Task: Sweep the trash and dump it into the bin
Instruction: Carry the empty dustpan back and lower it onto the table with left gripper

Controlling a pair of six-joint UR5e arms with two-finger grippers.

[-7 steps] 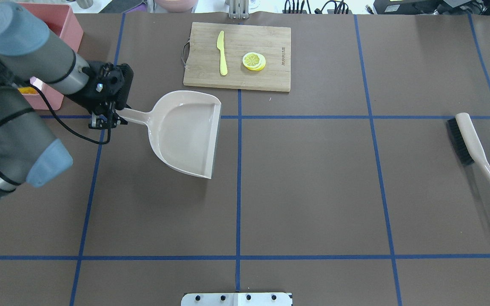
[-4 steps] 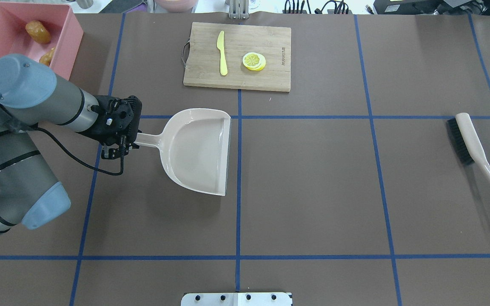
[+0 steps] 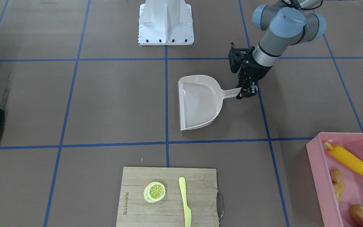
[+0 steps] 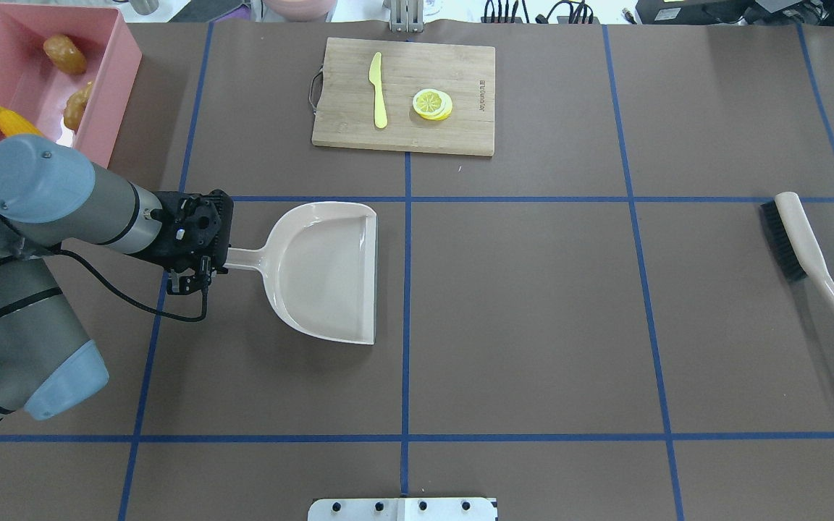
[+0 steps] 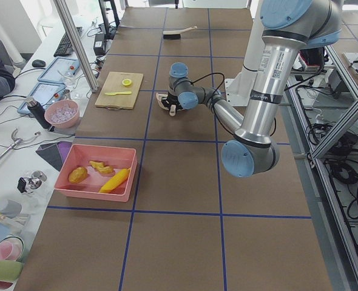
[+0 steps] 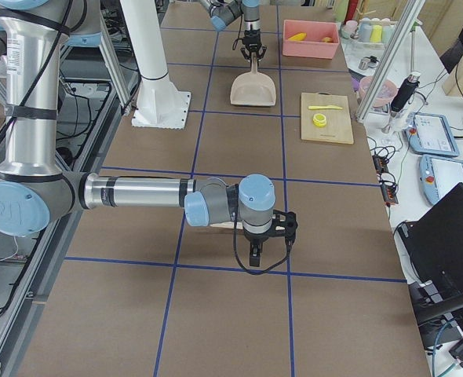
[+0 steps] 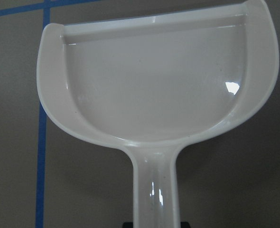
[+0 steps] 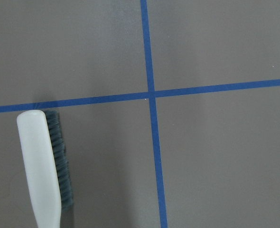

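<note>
The left pincer (image 4: 203, 266) is clenched on the end of the handle of the beige plastic dustpan (image 4: 330, 271). The empty tray reaches straight out ahead of the fingertips, open side up and about level. The trash is already in the large rectangular pink plastic tub (image 4: 119, 79), which stands well apart, behind the pincer's wrist and off to one side. In it lie the yellow corn cob (image 3: 348, 160), the knobbly tan ginger root (image 3: 337, 186) and the brown potato (image 3: 362, 216).

What remains, I judge, is to park the dustpan. Whether its underside already touches the table is hard to tell. Ease it straight down, keep the tray flat, release only once it rests, then back away along the handle's line. The right pincer (image 6: 255, 255) is wide open and empty.
</note>
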